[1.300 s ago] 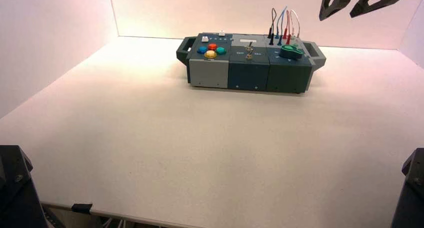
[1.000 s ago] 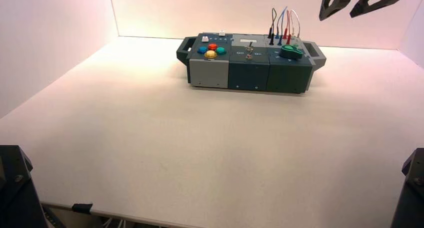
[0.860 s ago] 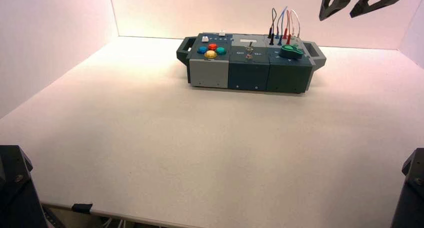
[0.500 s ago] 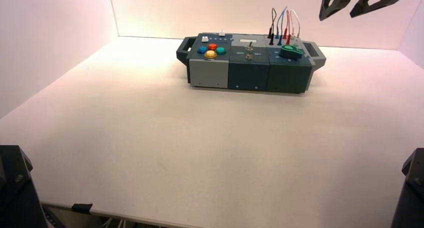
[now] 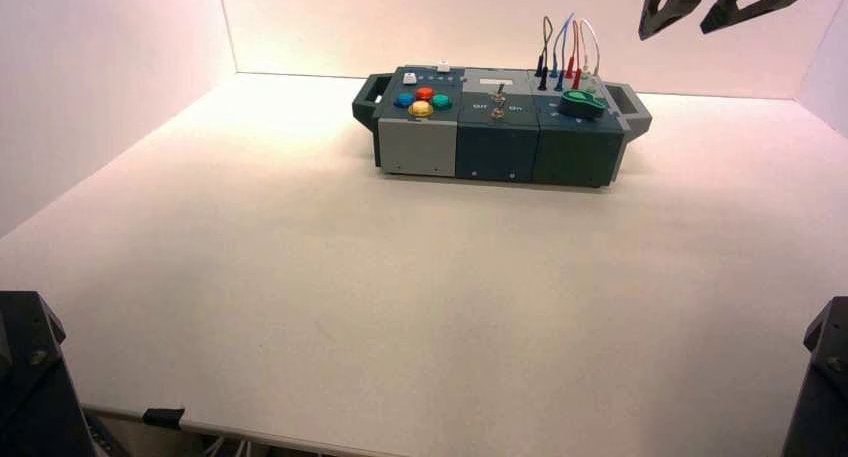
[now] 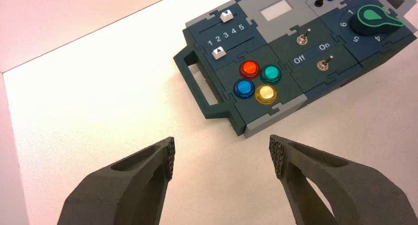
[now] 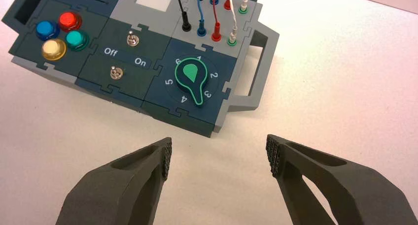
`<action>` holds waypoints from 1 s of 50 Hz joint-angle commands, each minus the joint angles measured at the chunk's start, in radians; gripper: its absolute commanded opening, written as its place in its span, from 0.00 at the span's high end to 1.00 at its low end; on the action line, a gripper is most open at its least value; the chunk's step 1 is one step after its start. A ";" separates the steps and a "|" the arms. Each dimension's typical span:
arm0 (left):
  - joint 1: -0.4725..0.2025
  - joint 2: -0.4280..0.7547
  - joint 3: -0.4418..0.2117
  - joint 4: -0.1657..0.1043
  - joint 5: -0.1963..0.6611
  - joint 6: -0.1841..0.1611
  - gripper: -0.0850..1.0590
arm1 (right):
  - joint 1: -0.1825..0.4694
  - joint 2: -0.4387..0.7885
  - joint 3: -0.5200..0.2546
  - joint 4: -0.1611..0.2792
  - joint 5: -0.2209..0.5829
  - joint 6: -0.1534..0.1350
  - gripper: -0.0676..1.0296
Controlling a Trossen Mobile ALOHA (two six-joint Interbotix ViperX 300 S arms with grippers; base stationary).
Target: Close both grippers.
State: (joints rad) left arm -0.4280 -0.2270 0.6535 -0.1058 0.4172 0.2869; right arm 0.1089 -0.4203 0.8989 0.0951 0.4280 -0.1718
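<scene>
Though the high view cuts both arms off at its top edge, we see each pincer plainly from its own wrist camera. The left pincer point(image 6: 222, 158) hangs above the desk point(image 6: 98, 112) short of the box's button end, its two fingers point(image 6: 148, 171) wide apart and holding nothing. In the high view only a dark tip of it shows at the top left. The right pincer point(image 7: 219, 156) hangs above the desk off the knob end, also spread wide and empty; in the high view it shows as two dark prongs at the top right, its upper part cropped.

The box point(image 5: 500, 127) sits far back on the desk, well apart from both. We make out four round buttons point(image 6: 256, 80), red, teal, blue and yellow, two toggle switches point(image 7: 123, 55) by the lettering "Off" and "On", a green knob point(image 7: 192, 80) and plugged wires point(image 7: 217, 13), whose upper ends run out of the right wrist view.
</scene>
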 commanded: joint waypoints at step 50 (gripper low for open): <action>-0.002 0.005 -0.044 -0.008 0.112 0.015 0.95 | -0.006 -0.023 -0.034 -0.005 0.078 -0.003 0.96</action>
State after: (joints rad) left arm -0.4280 -0.2117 0.6412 -0.1089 0.5354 0.3007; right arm 0.1089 -0.4264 0.8958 0.0905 0.5108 -0.1733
